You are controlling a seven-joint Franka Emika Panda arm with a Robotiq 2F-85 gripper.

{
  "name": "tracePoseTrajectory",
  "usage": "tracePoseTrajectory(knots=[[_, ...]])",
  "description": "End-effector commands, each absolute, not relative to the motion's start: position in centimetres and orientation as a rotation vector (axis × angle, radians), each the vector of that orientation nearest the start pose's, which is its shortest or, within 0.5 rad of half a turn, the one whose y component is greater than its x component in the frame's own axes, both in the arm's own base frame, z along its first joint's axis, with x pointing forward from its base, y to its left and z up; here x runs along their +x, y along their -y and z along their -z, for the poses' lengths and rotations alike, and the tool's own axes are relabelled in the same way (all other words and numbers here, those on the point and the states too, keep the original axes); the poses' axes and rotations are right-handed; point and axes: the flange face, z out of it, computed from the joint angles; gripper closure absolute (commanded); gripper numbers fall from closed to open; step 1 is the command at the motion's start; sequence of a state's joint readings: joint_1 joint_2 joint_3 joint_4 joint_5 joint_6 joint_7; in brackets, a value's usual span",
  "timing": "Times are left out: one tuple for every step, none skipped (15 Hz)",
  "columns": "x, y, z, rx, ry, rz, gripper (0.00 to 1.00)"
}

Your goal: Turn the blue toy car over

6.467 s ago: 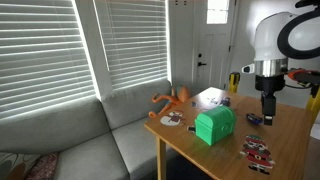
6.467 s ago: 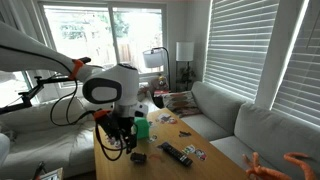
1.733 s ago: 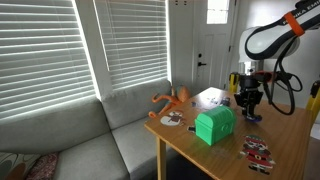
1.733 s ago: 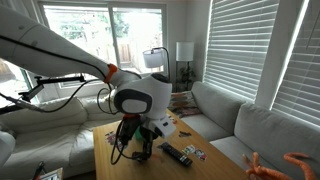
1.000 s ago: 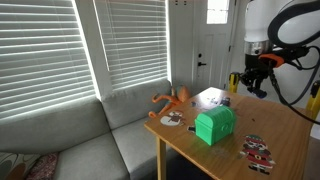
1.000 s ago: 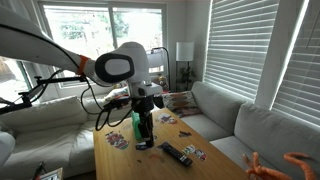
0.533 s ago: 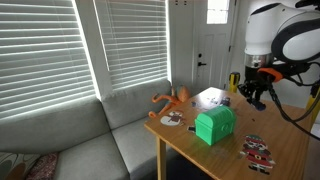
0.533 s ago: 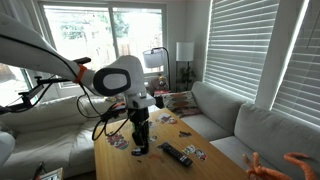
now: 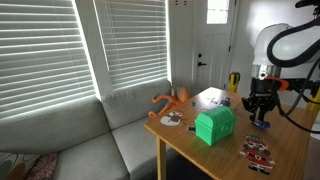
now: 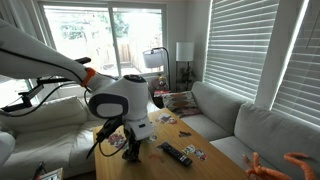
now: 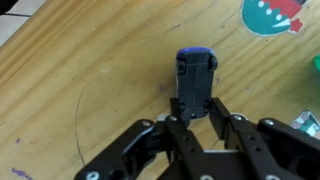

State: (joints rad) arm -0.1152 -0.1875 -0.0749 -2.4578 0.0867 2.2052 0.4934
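In the wrist view the blue toy car (image 11: 196, 76) is clamped at its near end between my fingers (image 11: 181, 108). Its dark grey face is turned towards the camera, with a blue rim at its far end. My gripper (image 11: 197, 106) is shut on it just above the wooden table (image 11: 80, 70); I cannot tell whether the car touches the wood. In an exterior view my gripper (image 9: 262, 118) points down at the table, right of the green box (image 9: 214, 125). In an exterior view the arm's bulk (image 10: 122, 103) hides the car.
An orange long-limbed toy (image 9: 170, 100) lies at the table's far corner. Flat red, white and black toys (image 9: 258, 152) lie near the front edge. A black remote (image 10: 177, 154) lies beside the arm. A round red and green piece (image 11: 275, 14) shows past the car.
My gripper has come down from a little above the table to just over its surface, now shut on the car. The arm has folded lower.
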Motion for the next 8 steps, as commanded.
tracePoseTrajectory(knots=[[43.6,8.8,-35.8,-2.773,-1.088,-0.14,0.66],[43.7,9.0,-35.6,-2.76,-1.085,-0.137,0.41],[43.6,9.1,-35.9,-2.75,-1.085,-0.14,0.39],[43.6,9.4,-35.8,-2.74,-1.078,-0.139,0.33],[43.7,9.5,-36.0,-2.736,-1.069,-0.136,0.25],[43.7,9.7,-36.3,-2.733,-1.066,-0.135,0.19],[43.8,10.0,-36.3,-2.729,-1.053,-0.137,0.13],[43.9,10.2,-36.4,-2.727,-1.047,-0.143,0.05]])
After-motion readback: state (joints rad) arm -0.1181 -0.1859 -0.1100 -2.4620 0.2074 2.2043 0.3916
